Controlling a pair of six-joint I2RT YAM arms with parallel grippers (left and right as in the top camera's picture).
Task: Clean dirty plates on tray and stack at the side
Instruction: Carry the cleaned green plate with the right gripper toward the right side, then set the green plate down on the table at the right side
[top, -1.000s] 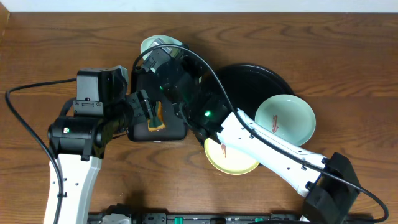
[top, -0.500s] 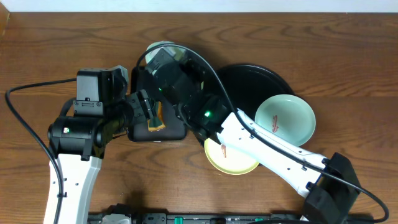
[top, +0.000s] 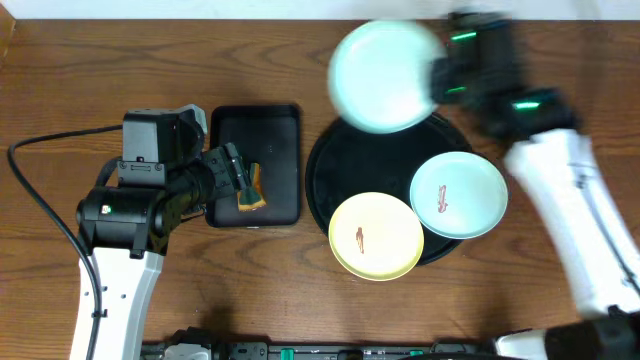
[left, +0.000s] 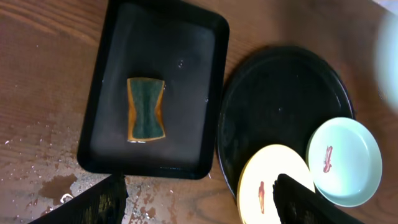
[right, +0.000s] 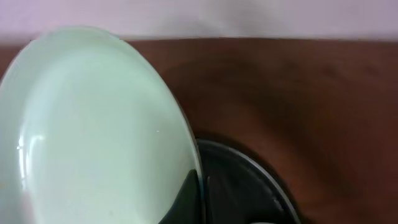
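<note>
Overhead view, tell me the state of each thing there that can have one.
held mint plate: lifted, gripped at its rim, no smear visible
yellow plate: smeared, on the round tray, overhanging its rim
other mint plate: smeared, on the round tray, overhanging its rim
round tray: carrying two plates
sponge: flat in the rectangular tray
left gripper: open, empty
right gripper: shut on held mint plate

The brown wooden table (top: 60, 90) is carrying the round black tray (top: 360, 170), with a smaller rectangular black tray (top: 270, 140) lying just beside it. Water droplets (left: 56, 186) are sitting on the wood near the rectangular one's corner.
</note>
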